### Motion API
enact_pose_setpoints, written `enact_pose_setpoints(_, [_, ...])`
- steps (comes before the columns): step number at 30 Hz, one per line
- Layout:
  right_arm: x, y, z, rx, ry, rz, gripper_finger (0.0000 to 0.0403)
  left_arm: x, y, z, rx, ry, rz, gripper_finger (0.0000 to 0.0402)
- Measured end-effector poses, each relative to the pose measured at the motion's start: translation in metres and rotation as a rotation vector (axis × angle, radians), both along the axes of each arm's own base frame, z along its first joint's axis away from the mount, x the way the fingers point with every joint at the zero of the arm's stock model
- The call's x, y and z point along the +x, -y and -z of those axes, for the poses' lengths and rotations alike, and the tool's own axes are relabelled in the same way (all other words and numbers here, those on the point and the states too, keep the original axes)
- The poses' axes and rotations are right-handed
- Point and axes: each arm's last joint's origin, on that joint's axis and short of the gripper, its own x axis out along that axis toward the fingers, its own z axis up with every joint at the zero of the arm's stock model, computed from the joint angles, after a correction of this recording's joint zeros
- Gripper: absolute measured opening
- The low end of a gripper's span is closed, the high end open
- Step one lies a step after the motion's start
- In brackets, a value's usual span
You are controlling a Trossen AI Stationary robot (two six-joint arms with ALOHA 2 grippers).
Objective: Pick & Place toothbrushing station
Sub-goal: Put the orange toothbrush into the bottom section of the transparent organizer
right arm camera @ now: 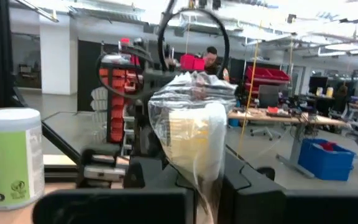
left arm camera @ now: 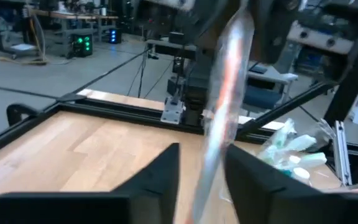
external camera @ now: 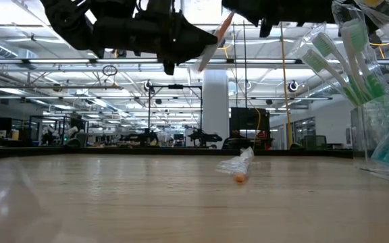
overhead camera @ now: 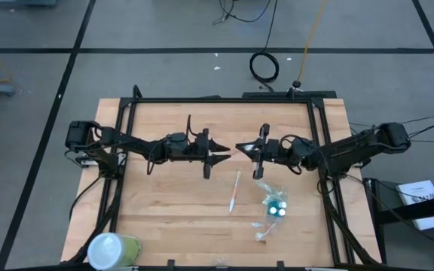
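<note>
A wrapped toothbrush [overhead camera: 226,154] was gripped above mid-desk by the right claw [overhead camera: 241,147]. Another toothbrush [overhead camera: 234,191] lay mid-desk, with the holder [overhead camera: 276,207] to its right.

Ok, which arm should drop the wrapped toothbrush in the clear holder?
Probably right: the clear holder sits on its side, nearer the right pincer gripping the wrapped toothbrush than the left pincer.
</note>
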Motion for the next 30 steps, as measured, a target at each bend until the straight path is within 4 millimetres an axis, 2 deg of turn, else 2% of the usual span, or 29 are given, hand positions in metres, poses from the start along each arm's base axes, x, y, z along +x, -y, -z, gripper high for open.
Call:
enact_pose_setpoints(6, [-0.021, 0.0, -0.02, -0.006, 0.001, -0.055, 0.0005, 0.0, 0.01, 0.003, 0.012, -0.037, 0.016, 0.0217])
enact_pose_setpoints(11, [-0.039, -0.01, -0.034, 0.021, 0.016, -0.348, 0.0005, 0.0, 0.017, 0.004, 0.034, -0.043, 0.053, 0.0262])
enact_pose_setpoints(15, [-0.055, -0.026, -0.047, 0.059, 0.074, -0.62, 0.0005, 0.0, 0.016, 0.006, 0.038, -0.067, 0.033, 0.0278])
enact_pose_setpoints(20, [-0.064, -0.048, -0.052, 0.108, 0.033, -0.751, 0.0005, 0.0, 0.012, 0.007, 0.027, -0.075, 0.017, 0.0282])
enact_pose_setpoints(23, [-0.063, -0.066, -0.055, 0.123, -0.101, -0.761, 0.0005, 0.0, 0.01, 0.009, 0.03, -0.093, -0.023, 0.0282])
enact_pose_setpoints(27, [-0.063, -0.091, -0.051, 0.03, -0.337, -0.686, 0.0005, -0.001, 0.009, 0.012, 0.032, -0.131, -0.054, 0.0282])
enact_pose_setpoints(30, [-0.068, -0.108, -0.054, 0.003, -0.378, -0.708, 0.0005, -0.001, 0.009, 0.015, 0.028, -0.155, -0.056, 0.0282])
